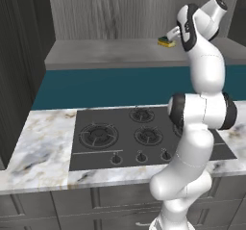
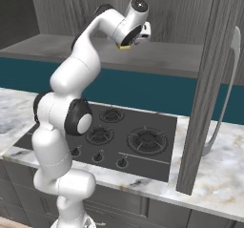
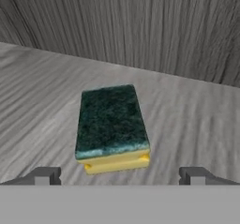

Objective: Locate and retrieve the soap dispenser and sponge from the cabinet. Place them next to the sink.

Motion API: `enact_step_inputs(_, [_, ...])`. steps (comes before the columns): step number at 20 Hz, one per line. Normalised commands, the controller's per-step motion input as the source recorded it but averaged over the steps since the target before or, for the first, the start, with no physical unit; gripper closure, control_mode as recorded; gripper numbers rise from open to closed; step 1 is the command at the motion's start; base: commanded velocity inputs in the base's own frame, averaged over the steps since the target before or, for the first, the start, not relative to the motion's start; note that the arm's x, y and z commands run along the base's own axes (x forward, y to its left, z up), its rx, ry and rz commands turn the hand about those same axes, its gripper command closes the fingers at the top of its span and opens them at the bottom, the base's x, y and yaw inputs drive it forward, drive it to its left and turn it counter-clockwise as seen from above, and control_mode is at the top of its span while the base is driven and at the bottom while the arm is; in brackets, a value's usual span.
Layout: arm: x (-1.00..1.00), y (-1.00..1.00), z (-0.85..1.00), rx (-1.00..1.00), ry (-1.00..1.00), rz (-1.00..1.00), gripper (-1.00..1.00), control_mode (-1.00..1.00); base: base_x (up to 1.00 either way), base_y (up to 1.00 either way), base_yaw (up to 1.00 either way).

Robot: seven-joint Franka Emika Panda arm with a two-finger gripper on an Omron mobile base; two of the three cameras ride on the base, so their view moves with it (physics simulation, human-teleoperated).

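The sponge (image 3: 111, 127), a yellow block with a dark green top, lies flat on the cabinet's light grey shelf (image 3: 42, 92). In the hand view it sits just ahead of my gripper (image 3: 120, 177) and between the lines of the two fingertips (image 3: 44, 175), which stand wide apart and touch nothing. In the left base view the sponge (image 1: 166, 42) lies on the shelf (image 1: 105, 53) right beside my raised hand. In the right base view the sponge (image 2: 125, 46) peeks out under the hand, above the shelf (image 2: 167, 55). The soap dispenser and the sink are out of view.
Below the shelf runs a teal backsplash (image 1: 110, 84). Under it, a black stovetop (image 1: 144, 137) is set in a marble counter (image 1: 43, 152). A dark wood-grain panel (image 2: 207, 88) with a curved grey bar (image 2: 224, 108) stands upright at the right.
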Motion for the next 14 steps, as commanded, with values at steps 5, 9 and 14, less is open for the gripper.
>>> enact_step_inputs(5, [0.19,0.03,-0.02,0.0,0.0,0.0,-1.0,-1.0,0.0,0.0,0.0])
enact_step_inputs(9, [0.16,0.0,-0.07,0.0,0.0,0.01,-1.0,-1.0,0.0,0.0,0.0])
enact_step_inputs(14, [0.13,0.0,-0.09,0.0,0.0,0.01,-1.0,-1.0,0.0,0.0,0.0])
